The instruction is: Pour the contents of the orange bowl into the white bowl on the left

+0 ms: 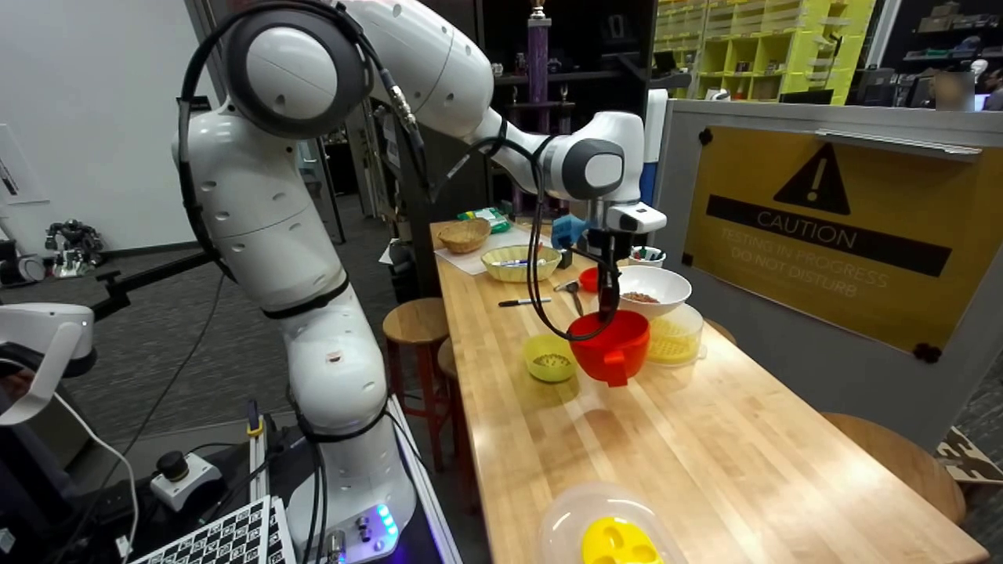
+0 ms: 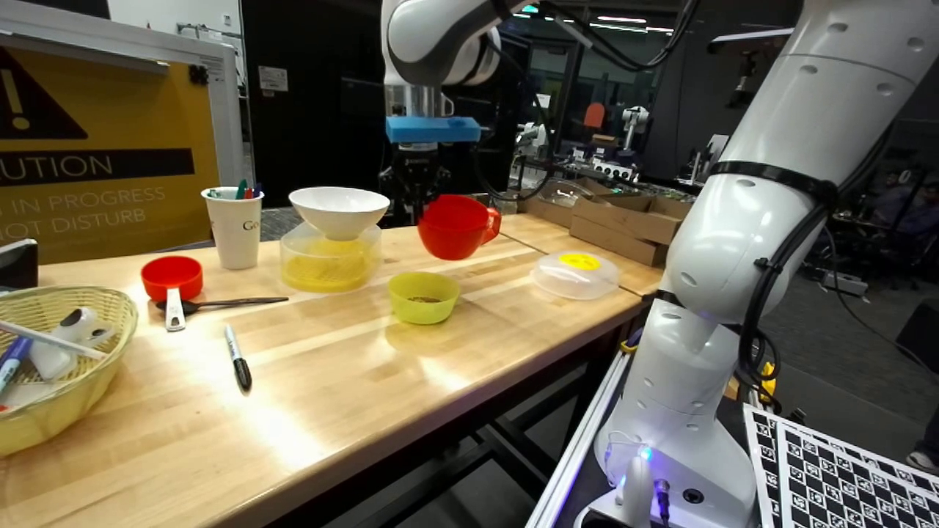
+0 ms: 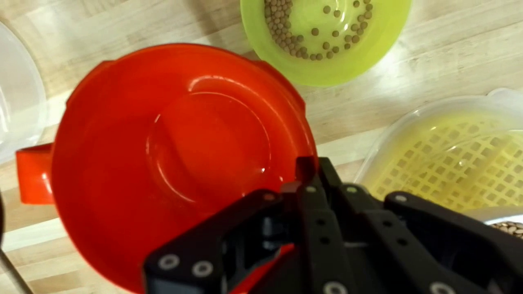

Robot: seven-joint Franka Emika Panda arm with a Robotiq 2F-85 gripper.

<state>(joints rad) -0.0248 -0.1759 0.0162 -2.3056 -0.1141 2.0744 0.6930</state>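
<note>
The orange bowl [image 1: 610,348], glossy red-orange with a handle, hangs above the table in both exterior views [image 2: 456,229]. My gripper [image 3: 314,165] is shut on its rim, one finger inside and one outside. In the wrist view the orange bowl's visible inside [image 3: 196,139] shows no contents; part is hidden by the gripper. The white bowl [image 2: 337,209] rests on top of the clear container with the yellow strainer. Brown pieces lie in the white bowl in an exterior view [image 1: 666,288]. Only a sliver of the white bowl shows at the wrist view's right edge.
A yellow-green bowl [image 3: 327,71] with small brown balls stands on the table beside the held bowl. The clear container [image 2: 330,271] is close by. A clear dome with a yellow top [image 2: 576,275], a red scoop [image 2: 172,277], a marker [image 2: 238,358] and a cup [image 2: 235,227] stand around.
</note>
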